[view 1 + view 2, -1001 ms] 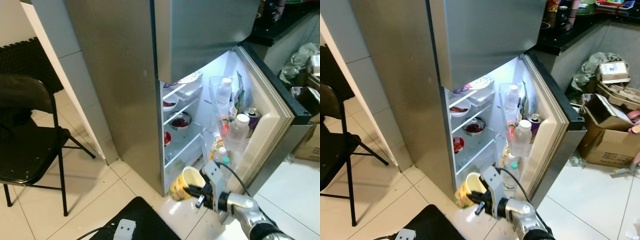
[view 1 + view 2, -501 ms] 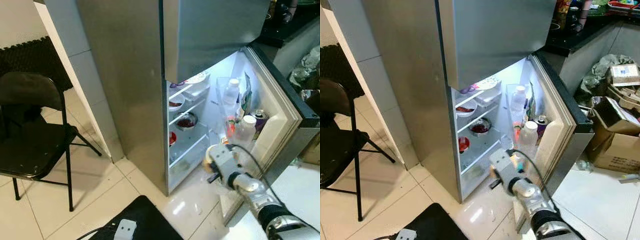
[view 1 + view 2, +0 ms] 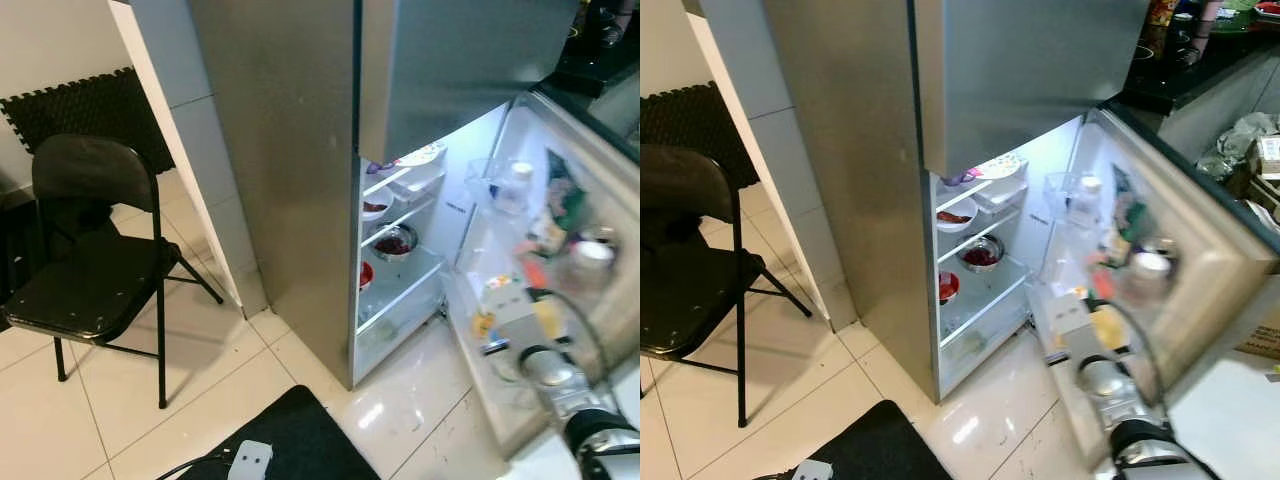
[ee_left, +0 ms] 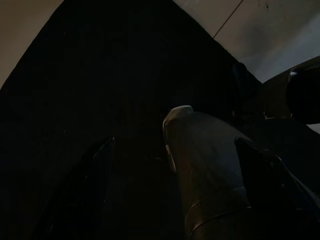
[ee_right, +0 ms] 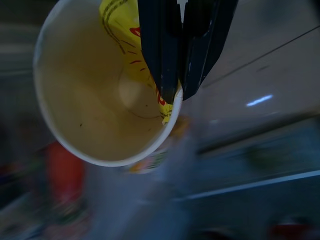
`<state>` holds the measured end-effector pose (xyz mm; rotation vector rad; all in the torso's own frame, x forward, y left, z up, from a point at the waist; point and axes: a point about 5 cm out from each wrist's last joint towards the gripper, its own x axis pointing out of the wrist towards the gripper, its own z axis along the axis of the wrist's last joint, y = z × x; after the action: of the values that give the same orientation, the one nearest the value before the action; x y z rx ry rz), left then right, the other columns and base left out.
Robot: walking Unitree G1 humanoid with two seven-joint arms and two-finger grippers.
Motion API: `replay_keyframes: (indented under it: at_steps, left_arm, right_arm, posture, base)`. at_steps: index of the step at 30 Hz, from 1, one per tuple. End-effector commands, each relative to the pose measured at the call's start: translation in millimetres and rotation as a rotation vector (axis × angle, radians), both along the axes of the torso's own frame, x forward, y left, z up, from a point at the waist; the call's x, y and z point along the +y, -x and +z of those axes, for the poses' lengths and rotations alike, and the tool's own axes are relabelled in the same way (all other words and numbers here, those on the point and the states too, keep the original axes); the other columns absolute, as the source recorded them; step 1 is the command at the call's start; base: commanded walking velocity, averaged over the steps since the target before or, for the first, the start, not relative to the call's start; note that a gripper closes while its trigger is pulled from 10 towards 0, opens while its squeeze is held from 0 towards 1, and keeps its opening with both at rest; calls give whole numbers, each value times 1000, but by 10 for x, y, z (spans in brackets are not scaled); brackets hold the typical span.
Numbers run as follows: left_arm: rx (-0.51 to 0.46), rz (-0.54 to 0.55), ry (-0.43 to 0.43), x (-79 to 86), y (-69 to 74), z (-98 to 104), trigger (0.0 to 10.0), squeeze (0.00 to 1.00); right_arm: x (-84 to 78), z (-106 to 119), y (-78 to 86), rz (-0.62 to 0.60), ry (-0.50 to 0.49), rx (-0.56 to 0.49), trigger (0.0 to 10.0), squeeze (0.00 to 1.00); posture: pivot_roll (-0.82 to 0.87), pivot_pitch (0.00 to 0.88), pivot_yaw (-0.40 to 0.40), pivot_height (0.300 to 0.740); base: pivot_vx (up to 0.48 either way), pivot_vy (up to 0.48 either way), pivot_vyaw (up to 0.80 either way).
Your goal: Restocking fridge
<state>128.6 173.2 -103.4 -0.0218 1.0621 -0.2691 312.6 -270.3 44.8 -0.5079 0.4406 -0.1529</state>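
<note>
Left eye view shows the fridge (image 3: 300, 150) with its lower door (image 3: 600, 250) swung wide and the lit shelves holding small bowls (image 3: 393, 243); the right gripper (image 3: 545, 318) is raised in front of the door's inner racks, badly blurred, with a pale yellow cup (image 3: 547, 317) at its tip, so the step in hand looks like pushing the door wider open with the cup still held. A black folding chair (image 3: 95, 270) stands well apart on the tiled floor. Right eye view gives the same scene, the cup (image 3: 1108, 327) just beside the blurred bottles and a can in the door rack. Left wrist view is very dark; the left gripper hangs idle and I cannot tell how its fingers stand. Right wrist view shows the two black fingers (image 5: 162, 45) pressed together on the cup's rim (image 5: 172, 107), one inside and one outside; the cup is a paper one, cream inside, with a yellow packet with red print in it. Next it likely pushes the door further open.
</note>
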Motion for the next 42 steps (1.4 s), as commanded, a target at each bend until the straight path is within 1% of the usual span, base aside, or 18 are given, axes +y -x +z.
replay_keyframes:
  at_steps: [1, 4, 6, 8, 12, 16, 20, 23, 24, 27, 28, 29, 30, 31, 36, 40, 41, 42]
  left_arm:
    - [21, 0, -3, 3, 54, -19, 10000, 0]
    - [22, 1, -3, 5, 61, -21, 10000, 0]
    - [24, 2, -4, 8, 66, -22, 10000, 0]
    - [25, 3, -5, 11, 69, -23, 10000, 0]
    - [26, 2, -7, 20, 74, -24, 10000, 0]
    - [26, 1, -8, 24, 75, -24, 10000, 0]
    - [20, -1, -5, 14, 61, -20, 10000, 0]
    - [10, -9, -3, -5, 39, -13, 10000, 0]
    - [10, -9, -3, -5, 39, -13, 10000, 0]
    - [9, -10, -10, 7, 42, -13, 10000, 0]
    - [9, -10, -10, 7, 42, -13, 10000, 0]
    - [10, -9, -13, 18, 46, -14, 10000, 0]
    - [12, -8, -18, 40, 56, -15, 10000, 0]
    - [12, -8, -18, 40, 56, -15, 10000, 0]
    - [25, 2, -7, 45, 74, -21, 10000, 0]
    - [27, 3, -6, 41, 76, -22, 10000, 0]
    - [29, 9, -11, 42, 75, -23, 10000, 0]
    - [29, 10, -13, 43, 73, -23, 10000, 0]
  right_arm:
    - [-236, 140, -2, -121, 43, -59, 10000, 0]
    - [-505, 220, 85, -231, 86, -78, 10000, 0]
    - [-619, 244, 134, -262, 99, -72, 10000, 0]
    - [-658, 247, 155, -259, 94, -61, 10000, 0]
    - [-617, 194, 163, -231, 72, -34, 10000, 0]
    - [-353, -185, 330, -184, -5, 57, 10000, 0]
    - [-220, -324, 395, -148, -52, 93, 10000, 0]
    - [5, -625, 611, -98, -136, 202, 10000, 0]
    - [5, -625, 611, -98, -136, 202, 10000, 0]
    - [128, -850, 845, -78, -169, 305, 10000, 0]
    - [128, -850, 845, -78, -169, 305, 10000, 0]
    - [157, -914, 923, -73, -172, 338, 10000, 0]
    - [216, -1054, 1119, -68, -183, 413, 10000, 0]
    - [216, -1054, 1119, -68, -183, 413, 10000, 0]
    - [329, -1252, 1451, -39, -229, 526, 10000, 0]
    - [374, -1309, 1564, -15, -252, 563, 10000, 0]
    - [411, -1357, 1667, 7, -265, 600, 10000, 0]
    - [423, -1373, 1701, 11, -269, 614, 10000, 0]
  posture:
    - [-9, 0, -6, 740]
    - [-9, 0, -5, 740]
    - [-10, 0, -4, 740]
    - [-10, 0, -4, 740]
    - [-16, 0, -2, 740]
    - [-15, 0, 1, 740]
    - [-13, 0, 1, 740]
    - [-11, 0, 0, 740]
    - [-11, 0, 0, 740]
    - [-11, 0, 0, 740]
    - [-11, 0, 0, 740]
    - [-11, 0, 0, 740]
    - [-11, 0, -1, 740]
    - [-11, 0, -1, 740]
    - [-9, 0, -2, 740]
    - [-10, 0, 0, 740]
    - [-13, 0, 2, 740]
    - [-13, 0, 2, 740]
  base:
    - [0, 0, 0]
    - [0, 0, 0]
    - [0, 0, 0]
    - [0, 0, 0]
    - [0, 0, 0]
    - [0, 0, 0]
    - [0, 0, 0]
    - [0, 0, 0]
    - [0, 0, 0]
    - [0, 0, 0]
    - [0, 0, 0]
    - [0, 0, 0]
    - [0, 0, 0]
    - [0, 0, 0]
    - [0, 0, 0]
    - [0, 0, 353]
    - [0, 0, 750]
    - [0, 0, 750]
